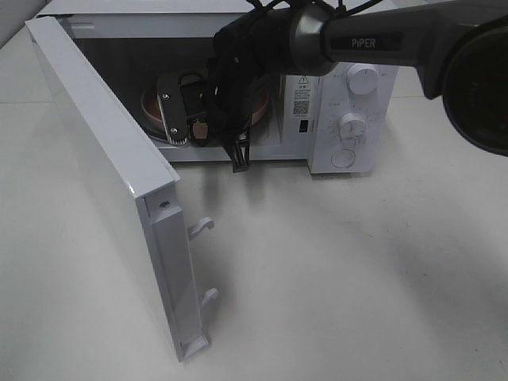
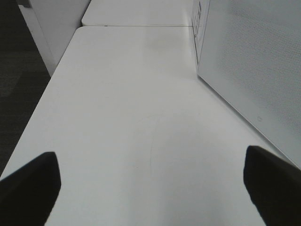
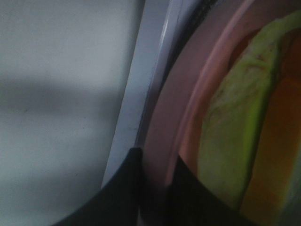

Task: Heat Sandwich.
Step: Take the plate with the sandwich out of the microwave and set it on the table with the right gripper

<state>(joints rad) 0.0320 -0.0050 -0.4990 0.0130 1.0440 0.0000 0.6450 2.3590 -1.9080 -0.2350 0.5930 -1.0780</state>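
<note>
Exterior high, "PiPER" on arm (image 1: pixel 373 40), microwave (image 1: pixel 349 119)

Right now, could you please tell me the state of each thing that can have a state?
Microwave door: swung wide open.
Pink plate: inside the microwave, rim between the right tool's fingers.
Sandwich: lying on the pink plate.
Right tool: closed on the plate's rim.
Left tool: open, holding nothing, above the table.

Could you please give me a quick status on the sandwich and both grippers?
Right gripper pinching pink plate rim at microwave mouth. Sandwich on plate. Left gripper open, empty. Door open.
</note>
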